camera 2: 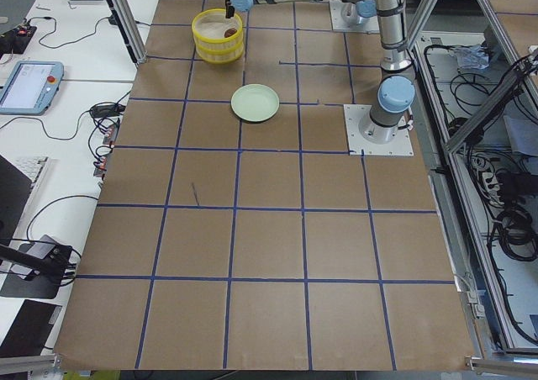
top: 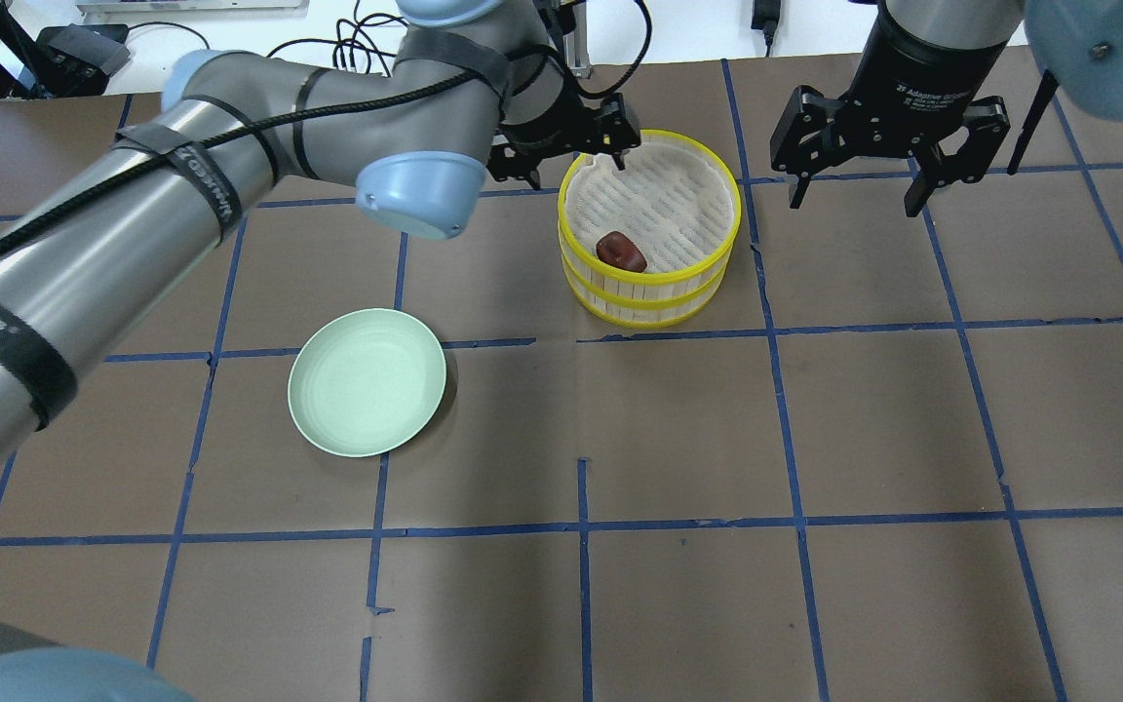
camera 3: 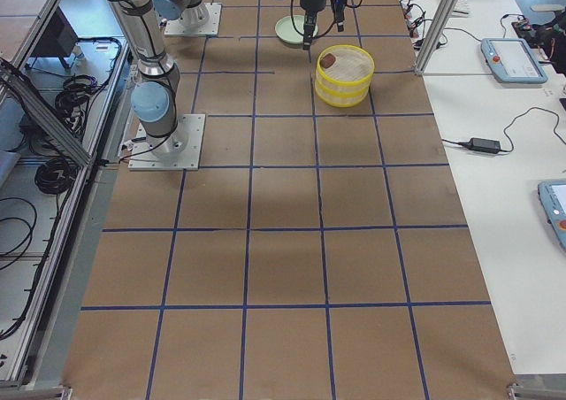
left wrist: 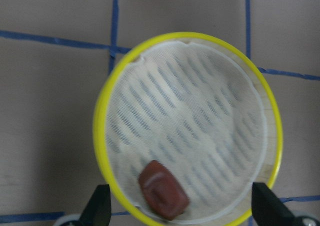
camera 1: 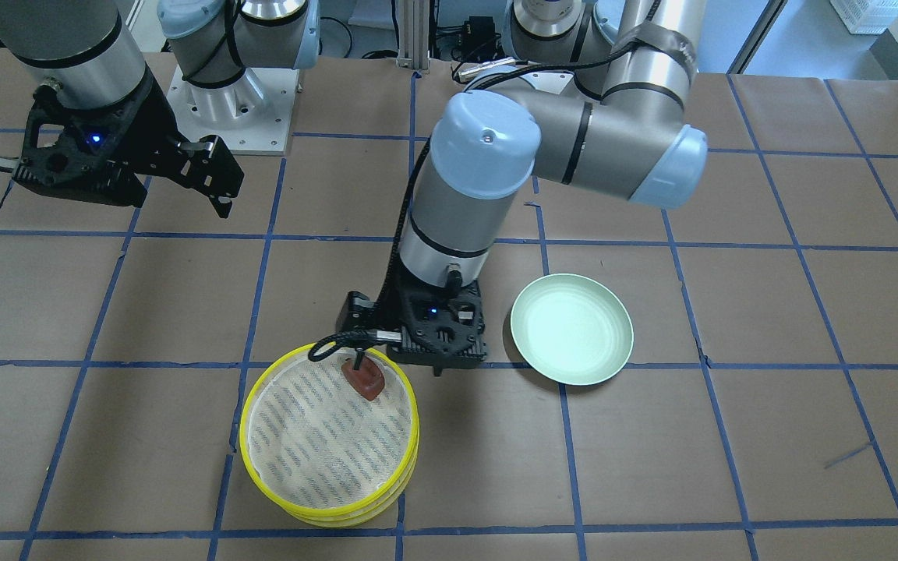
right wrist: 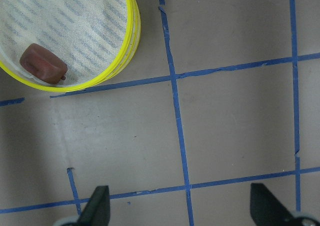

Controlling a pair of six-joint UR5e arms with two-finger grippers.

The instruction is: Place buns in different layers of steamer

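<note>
Overhead exterior shows the steamer (top: pixel 649 292) stacked; left wrist-mounted shows the left claw (left wrist: pixel 181 202) wide over the bun (left wrist: pixel 162 190)

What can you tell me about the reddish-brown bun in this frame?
The reddish-brown bun is a small, rounded, smooth-looking lump with a paler curved mark on top. It lies on the white mesh floor in the top tray of the steamer, close to the yellow rim. Only the mesh touches it; the left gripper, fingers open, hangs above the tray.
</note>
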